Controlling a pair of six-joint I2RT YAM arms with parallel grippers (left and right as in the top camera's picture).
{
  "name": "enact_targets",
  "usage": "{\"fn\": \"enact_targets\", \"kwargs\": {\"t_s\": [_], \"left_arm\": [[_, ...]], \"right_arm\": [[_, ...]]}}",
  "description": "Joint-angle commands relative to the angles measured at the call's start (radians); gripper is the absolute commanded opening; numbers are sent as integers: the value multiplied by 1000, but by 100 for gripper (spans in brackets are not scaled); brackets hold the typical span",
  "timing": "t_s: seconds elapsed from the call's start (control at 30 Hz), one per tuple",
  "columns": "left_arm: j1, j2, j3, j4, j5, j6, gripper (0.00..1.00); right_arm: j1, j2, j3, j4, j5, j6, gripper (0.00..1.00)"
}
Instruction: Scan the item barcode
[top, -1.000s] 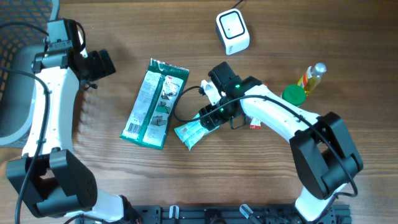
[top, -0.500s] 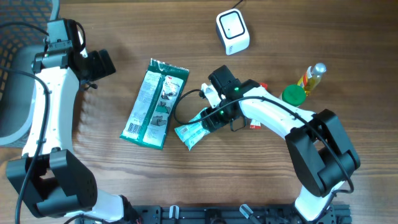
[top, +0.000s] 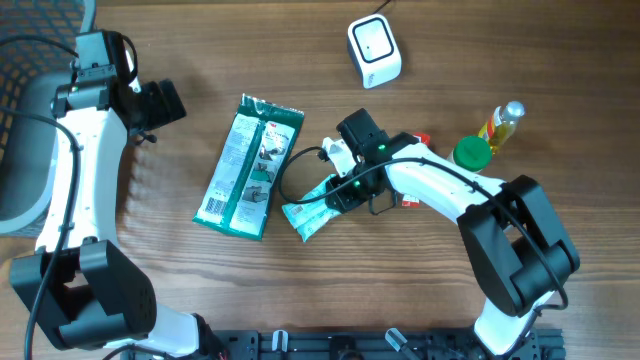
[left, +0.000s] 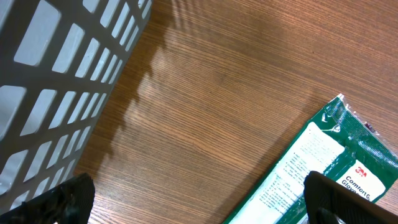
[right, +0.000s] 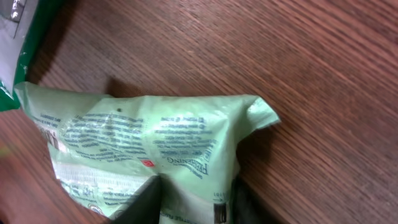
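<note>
1. The right end effector (top: 338, 192) is pinching the right end of the light green packet (top: 303, 216). In the right wrist view its dark fingers (right: 140, 200) stand on both sides of the crumpled film.
2. The packet lies on the bench (top: 400, 290) near the middle, just right of the dark green glove pack (top: 250, 165). I cannot tell if the two touch.
3. I judge that the grip is at the very end for a reason: most of the printed face remains free, so it can be shown to the scanner. The barcode shows at the free left end of the packet.
4. The white scanner (top: 374, 50) stands at the far side, well apart from the packet. The packet is not lifted yet. The next move probably needs a lift, a carry toward the far side, and a turn of the printed face to the scanner.
5. The left end effector (top: 165, 103) has its fingers spread wide and holds nothing. It hangs at the far left beside the grey basket (left: 50, 81), which keeps it out of the way.
6. A small bottle (top: 503, 122) and a green cap (top: 472, 152) stand at the right, close to the right arm.
7. The film is thin and soft, so it may fold or slip in the pinch and hide the code.
</note>
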Motion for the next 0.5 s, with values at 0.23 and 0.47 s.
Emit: {"fn": "enact_targets", "kwargs": {"t_s": [0.23,0.47], "left_arm": [[3,-2,7,3,8,-2,100],[3,-2,7,3,8,-2,100]], "right_arm": [[-3,-95,104,-74,11,-27,4],[-3,-265,116,-138,11,-24,4]]}}
